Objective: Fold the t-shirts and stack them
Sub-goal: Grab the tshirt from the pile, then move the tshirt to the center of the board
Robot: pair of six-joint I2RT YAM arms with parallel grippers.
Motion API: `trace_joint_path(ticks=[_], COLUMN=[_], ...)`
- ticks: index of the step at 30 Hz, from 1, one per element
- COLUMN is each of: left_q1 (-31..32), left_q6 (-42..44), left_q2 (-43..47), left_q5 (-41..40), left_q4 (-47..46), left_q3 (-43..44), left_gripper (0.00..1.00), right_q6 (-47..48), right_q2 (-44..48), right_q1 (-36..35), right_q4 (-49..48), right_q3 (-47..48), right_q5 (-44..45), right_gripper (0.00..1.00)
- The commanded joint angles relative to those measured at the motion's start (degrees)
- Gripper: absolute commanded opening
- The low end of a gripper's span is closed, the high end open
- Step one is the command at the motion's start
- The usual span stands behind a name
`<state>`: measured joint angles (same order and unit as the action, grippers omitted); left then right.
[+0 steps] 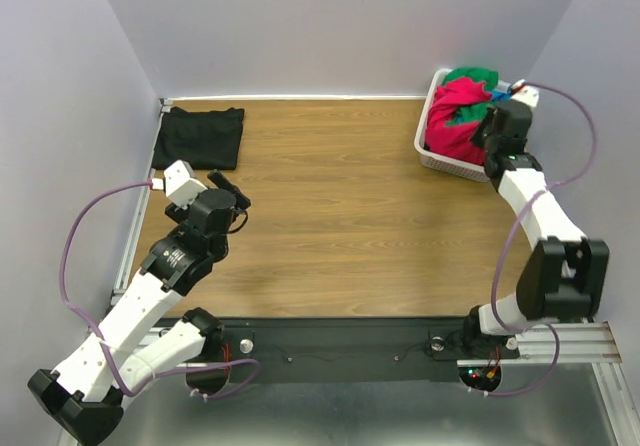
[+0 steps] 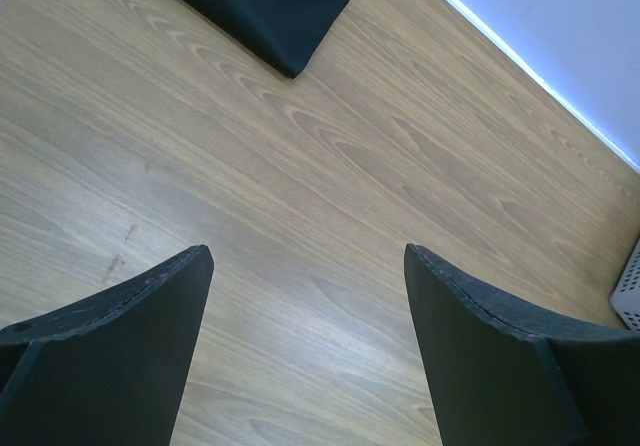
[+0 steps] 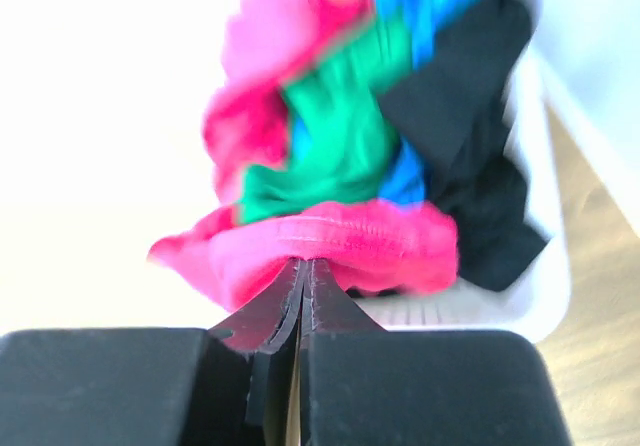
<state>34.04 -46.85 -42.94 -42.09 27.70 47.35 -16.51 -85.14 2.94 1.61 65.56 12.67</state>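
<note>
A folded black t-shirt (image 1: pixel 203 136) (image 2: pixel 270 6) lies flat at the table's far left corner. My left gripper (image 1: pixel 228 184) (image 2: pixel 308 256) hovers open over bare wood just near of it, with nothing between its fingers. At the far right, a white laundry basket (image 1: pixel 430 116) (image 3: pixel 540 266) holds a heap of t-shirts: pinkish-red (image 1: pixel 455 126) (image 3: pixel 370 241), green (image 1: pixel 472 74) (image 3: pixel 340 146), blue (image 3: pixel 430 6) and black (image 3: pixel 480 166). My right gripper (image 1: pixel 482 131) (image 3: pixel 303 261) is at the basket, shut, with its tips pinched into the hem of the pinkish-red shirt.
Pale walls close off the table on the left, far and right sides. A corner of the basket (image 2: pixel 630 286) shows at the right edge of the left wrist view. Wood tabletop (image 1: pixel 340 206) stretches between the two arms.
</note>
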Motion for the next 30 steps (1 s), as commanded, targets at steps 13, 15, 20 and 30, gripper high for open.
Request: trace_joint_path(ticks=[13,15,20,30], left_q1=[-0.03,-0.03,0.06,0.06], left_q6=[-0.26,-0.17,0.44,1.15], left_q2=[3.03,3.39,4.53,4.97], left_q5=[-1.60,-1.60,-1.51,-0.81], left_q4=[0.24,0.25,0.16,-0.46], left_q3=[3.27,3.53,4.06,5.56], left_gripper=[0.89,0.89,0.89,0.89], right_q6=[-5.71,-7.21,-15.55,-36.91], right_q2=[17.83,15.64,6.92,-9.51], right_q1=[0.14,0.14,0.14,-0.39], right_q4=[-7.94,-7.06,-5.91,-8.89], right_q3=[23.69,29.50,47.97,75.06], right_q5=[-18.87,-21.53,-31.11,-47.90], right_gripper=[0.00,0.00,0.00,0.00])
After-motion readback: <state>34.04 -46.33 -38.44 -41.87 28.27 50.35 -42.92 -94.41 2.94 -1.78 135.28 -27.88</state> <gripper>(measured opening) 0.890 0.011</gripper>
